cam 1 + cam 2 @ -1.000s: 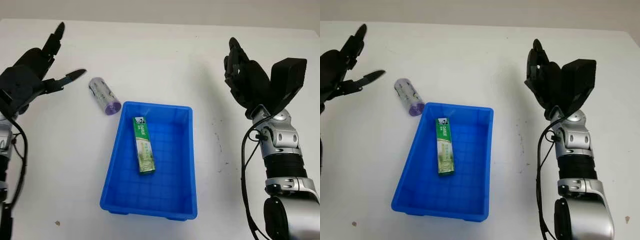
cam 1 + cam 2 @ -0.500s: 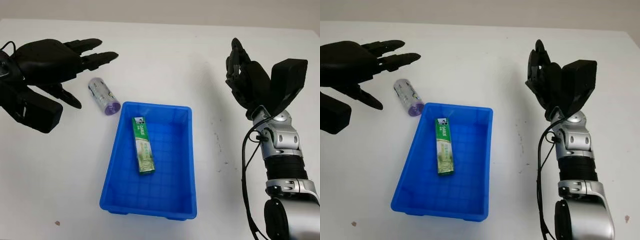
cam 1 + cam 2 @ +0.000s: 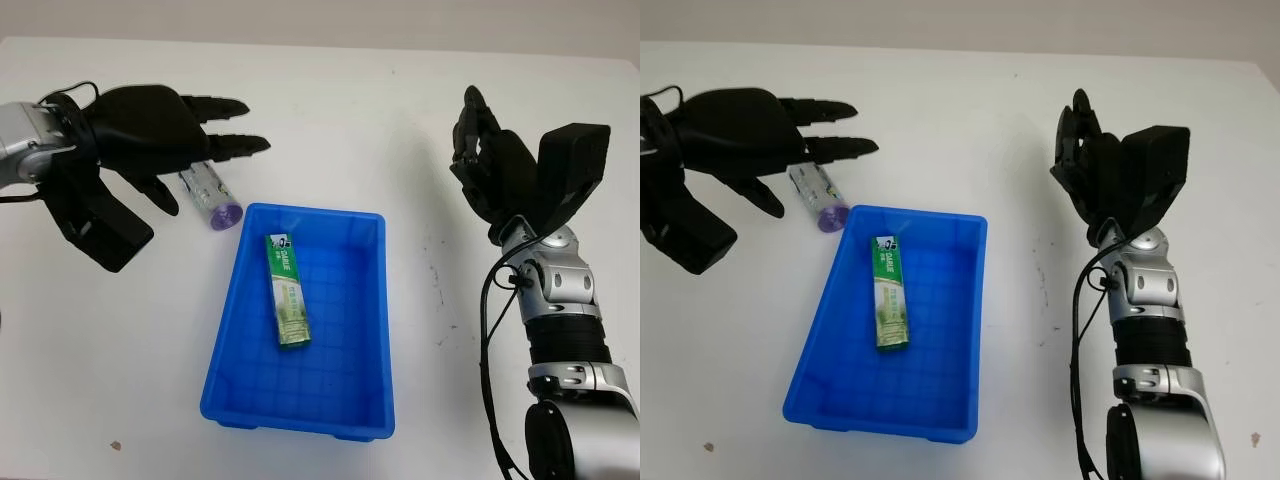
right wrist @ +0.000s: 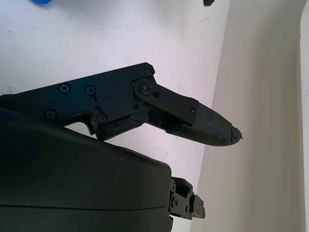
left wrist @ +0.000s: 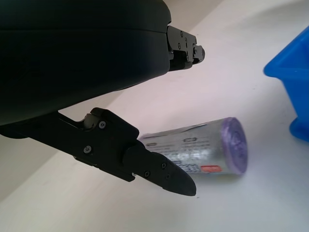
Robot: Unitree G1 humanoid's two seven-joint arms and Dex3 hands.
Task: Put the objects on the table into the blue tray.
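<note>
A blue tray [image 3: 362,330] stands mid-table with a green box [image 3: 287,290] lying inside it. Just past the tray's far left corner a clear cylinder with a purple cap [image 3: 211,194] lies on its side on the white table; the left wrist view shows this cylinder [image 5: 203,154] close under the hand. My left hand [image 3: 185,130] hovers open directly over the cylinder, partly hiding it, and holds nothing. My right hand [image 3: 490,160] is raised open at the right of the tray, away from both objects.
The white table [image 3: 330,120] stretches around the tray. A small dark speck [image 3: 115,446] lies near the front left. My right forearm [image 3: 560,310] with its cable rises from the bottom right.
My left hand has swung in from the far left, turned palm down and come over the cylinder. The right hand has barely moved.
</note>
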